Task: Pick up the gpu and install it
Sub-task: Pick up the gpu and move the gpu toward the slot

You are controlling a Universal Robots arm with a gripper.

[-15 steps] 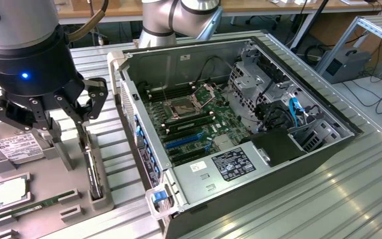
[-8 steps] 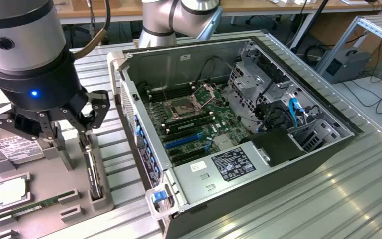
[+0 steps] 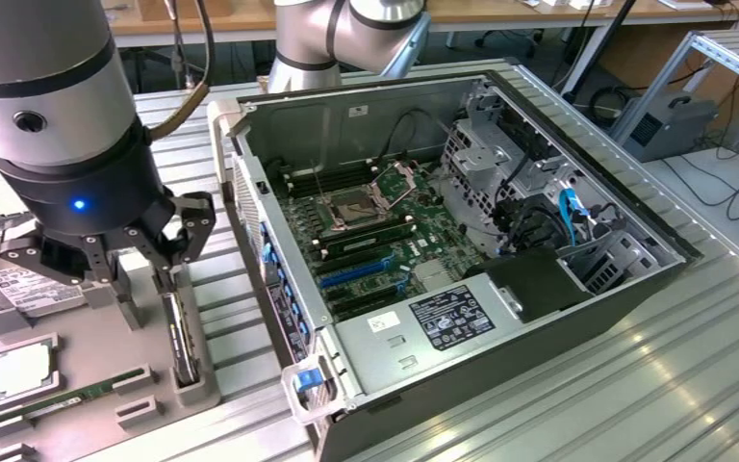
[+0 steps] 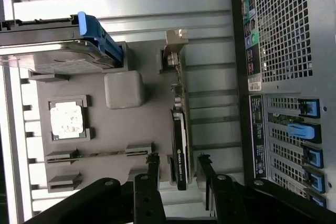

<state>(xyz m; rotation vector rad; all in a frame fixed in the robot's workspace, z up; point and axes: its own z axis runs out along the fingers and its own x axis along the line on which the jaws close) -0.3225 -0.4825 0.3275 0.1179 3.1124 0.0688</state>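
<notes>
On the slatted table (image 3: 677,385), the open computer case (image 3: 472,241) lies beside a grey parts tray (image 3: 88,375). Above the tray's edge nearest the case, the gripper (image 4: 177,160) hangs with jaws about half open, one finger on each side of the gpu (image 4: 179,135), gripping nothing; contact cannot be confirmed. The gpu stands on edge in a slot along that tray edge. Assessed risk: the fingers straddle only one end of the card, so closing there may tilt it, making it bind in the slot or slip on lifting.
</notes>
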